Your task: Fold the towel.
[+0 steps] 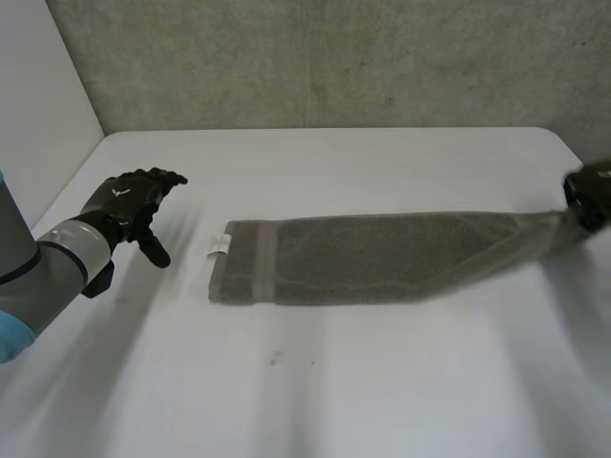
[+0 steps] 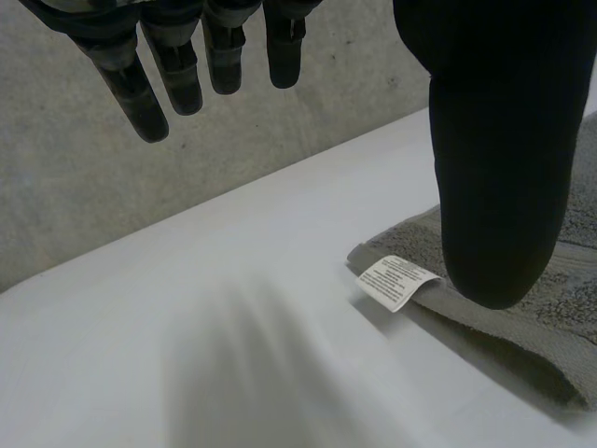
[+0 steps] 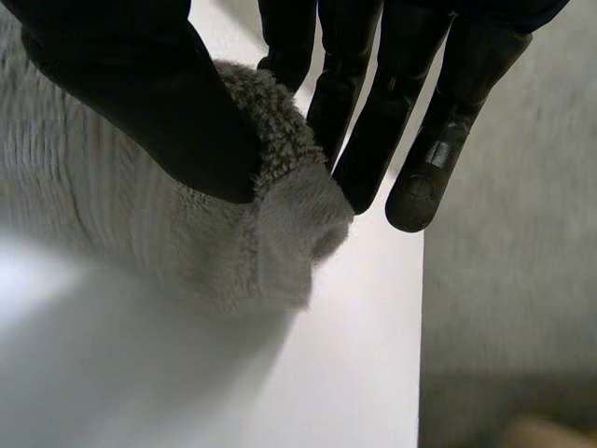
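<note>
Table (image 1: 382, 382), white, is bearing the towel (image 1: 382, 258), which is lying as a long, narrow grey strip from left of centre out to the table's right edge. Its far-right end is tapering and lifting slightly off the surface. Left arm (image 1: 43, 272) is reaching in from the robot's left. The left hand (image 1: 129, 202) is hovering near the strip's squared-off end, apart from it, with fingers extended and relaxed, holding nothing. Right hand (image 1: 590, 196) is working at the table's right edge. In its wrist view the thumb (image 3: 140, 93) is pressing a bunched corner of cloth against the fingers (image 3: 373, 121), so this hand is gripping the towel's end. Label (image 1: 219, 245), small and white, is sticking out of the corner nearest the left hand.

Judged risks: the right hand is pinching only a small wad of pile, so a quick lift or pull could be letting the cloth slide out. The labelled end is lying unpinned. A pull toward the right would probably be dragging the whole strip along the table, perhaps over the edge, rather than forming a fold. The strip may also be twisting as its end is carried over, leaving a skewed fold.
</note>
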You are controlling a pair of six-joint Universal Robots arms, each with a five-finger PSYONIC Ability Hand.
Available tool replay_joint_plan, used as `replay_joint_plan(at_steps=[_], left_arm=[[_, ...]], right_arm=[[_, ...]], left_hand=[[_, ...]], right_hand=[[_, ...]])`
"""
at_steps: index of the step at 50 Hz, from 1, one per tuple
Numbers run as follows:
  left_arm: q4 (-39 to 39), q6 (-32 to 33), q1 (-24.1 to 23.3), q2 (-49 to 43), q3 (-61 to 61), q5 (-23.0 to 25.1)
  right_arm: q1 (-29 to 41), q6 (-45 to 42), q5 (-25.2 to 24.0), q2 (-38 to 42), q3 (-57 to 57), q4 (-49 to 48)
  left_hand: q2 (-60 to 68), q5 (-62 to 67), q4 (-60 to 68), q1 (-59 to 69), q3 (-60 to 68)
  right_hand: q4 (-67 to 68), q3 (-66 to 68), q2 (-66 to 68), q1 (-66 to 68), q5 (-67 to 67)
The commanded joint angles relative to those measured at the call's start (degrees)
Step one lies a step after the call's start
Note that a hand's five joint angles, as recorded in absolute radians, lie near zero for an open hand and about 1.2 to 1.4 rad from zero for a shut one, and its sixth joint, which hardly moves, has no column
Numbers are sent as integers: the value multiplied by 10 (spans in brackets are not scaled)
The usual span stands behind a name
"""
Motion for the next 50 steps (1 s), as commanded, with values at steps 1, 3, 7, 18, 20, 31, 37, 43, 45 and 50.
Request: replay_joint_plan(at_steps=[1,3,7,18,20,31,37,43,45,50], left_arm=[[4,0,2,18,-13,-1],[4,0,3,23,-18,-1],[11,0,10,40,-37,-1],[40,1,25,63,-80,0],[40,1,26,62,-81,0],[46,1,22,55,-65,0],[61,-2,1,52,-44,-1],[67,-3,-39,38,-27,-4],[67,-4,-44,37,-28,-4],[68,-6,-57,35,-35,-5]], right_arm=[[166,117,2,4,-85,-55],[203,129,3,10,-97,-76],[321,142,5,42,-126,-128],[496,143,-26,172,-161,-145],[506,142,-26,186,-165,-144],[509,144,-5,154,-161,-130],[459,144,32,59,-90,-126],[400,143,37,-8,9,-121],[382,143,35,-17,36,-118],[337,142,31,-29,105,-117]], left_hand=[[5,-12,4,1,4],[5,-12,4,1,4],[5,-12,4,1,4],[5,-12,4,1,4],[5,-12,4,1,4],[7,-10,6,3,6],[10,-7,9,7,9],[12,-5,11,8,11],[10,-7,9,7,9],[10,-7,9,7,9]], right_hand=[[117,125,122,22,143],[117,125,122,22,143],[117,125,122,22,143],[117,125,122,22,143],[117,125,122,22,143],[-583,-575,-578,-678,-557],[-583,-575,-578,-678,-557],[-583,-575,-578,-678,-557],[-583,-575,-578,-678,-557],[-569,-561,-564,-664,-543]])
